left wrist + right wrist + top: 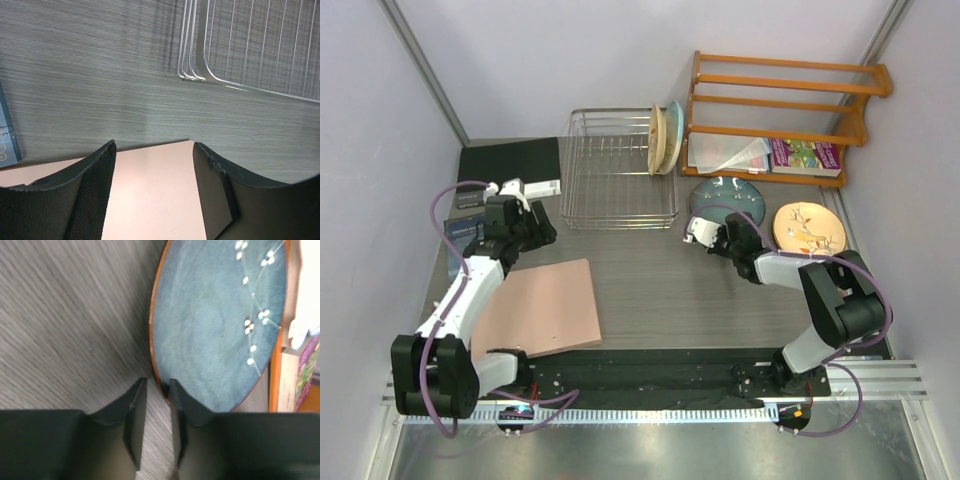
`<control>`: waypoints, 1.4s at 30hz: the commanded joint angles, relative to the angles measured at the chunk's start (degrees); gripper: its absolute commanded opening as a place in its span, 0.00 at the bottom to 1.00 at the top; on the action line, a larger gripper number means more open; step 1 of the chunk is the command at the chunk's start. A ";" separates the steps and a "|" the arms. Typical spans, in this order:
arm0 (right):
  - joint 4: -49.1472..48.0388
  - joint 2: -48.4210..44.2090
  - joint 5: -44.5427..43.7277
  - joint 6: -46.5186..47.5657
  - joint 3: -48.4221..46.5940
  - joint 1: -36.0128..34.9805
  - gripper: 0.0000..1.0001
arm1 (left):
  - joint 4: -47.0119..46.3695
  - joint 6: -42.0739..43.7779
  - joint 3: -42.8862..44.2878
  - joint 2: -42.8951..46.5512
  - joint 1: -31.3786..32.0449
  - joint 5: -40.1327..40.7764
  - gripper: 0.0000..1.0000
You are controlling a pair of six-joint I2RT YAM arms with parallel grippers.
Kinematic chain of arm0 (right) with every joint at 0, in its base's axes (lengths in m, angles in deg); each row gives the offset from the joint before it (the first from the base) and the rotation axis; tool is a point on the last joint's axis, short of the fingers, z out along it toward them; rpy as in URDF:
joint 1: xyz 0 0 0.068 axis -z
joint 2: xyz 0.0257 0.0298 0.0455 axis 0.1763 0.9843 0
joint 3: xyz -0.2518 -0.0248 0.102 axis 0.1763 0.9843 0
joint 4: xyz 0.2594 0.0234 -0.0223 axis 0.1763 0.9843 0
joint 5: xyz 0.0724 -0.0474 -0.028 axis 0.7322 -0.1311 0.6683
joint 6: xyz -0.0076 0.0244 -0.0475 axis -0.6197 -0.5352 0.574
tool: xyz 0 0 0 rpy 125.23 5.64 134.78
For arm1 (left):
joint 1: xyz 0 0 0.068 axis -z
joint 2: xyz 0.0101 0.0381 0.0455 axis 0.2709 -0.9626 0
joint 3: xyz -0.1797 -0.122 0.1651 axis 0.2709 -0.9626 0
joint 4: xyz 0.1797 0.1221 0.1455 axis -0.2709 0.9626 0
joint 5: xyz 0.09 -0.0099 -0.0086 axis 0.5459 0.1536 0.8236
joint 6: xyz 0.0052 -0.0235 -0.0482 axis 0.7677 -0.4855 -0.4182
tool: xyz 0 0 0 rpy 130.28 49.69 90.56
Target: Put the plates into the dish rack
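Observation:
The dark teal plate (730, 196) lies flat on the table; in the right wrist view it (215, 325) fills the upper right, with white dots and an orange-brown rim. My right gripper (728, 228) (158, 381) is narrowly open, with the plate's near rim at the mouth of its jaws. The orange-yellow branch plate (807, 228) lies flat to the right. Three plates (665, 138) stand on edge at the right end of the wire dish rack (620, 180). My left gripper (542, 233) (152, 145) is open and empty over a pink board's far edge, near the rack's corner (200, 75).
A pink board (540, 305) (150, 190) lies front left. An orange wooden shelf (780, 100) with books stands at the back right. A black box (510, 160) and a blue book (460, 232) sit at the left. Walls close in on both sides.

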 commanded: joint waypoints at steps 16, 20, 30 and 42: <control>20.04 -28.37 2.82 3.79 12.37 -15.39 0.01 | -1.11 -5.90 -5.59 7.32 -0.78 -5.32 0.63; 21.37 -31.02 2.91 3.87 14.39 -25.41 0.01 | -1.11 -8.54 -7.26 9.16 -0.78 -6.55 0.63; 22.95 -25.49 8.71 7.11 13.69 -40.28 0.03 | 0.75 -11.96 -10.60 11.71 -0.78 -11.55 0.64; 30.66 -27.57 2.21 -0.25 11.23 -42.57 0.50 | -6.88 -20.23 -16.23 7.60 8.00 -20.97 0.71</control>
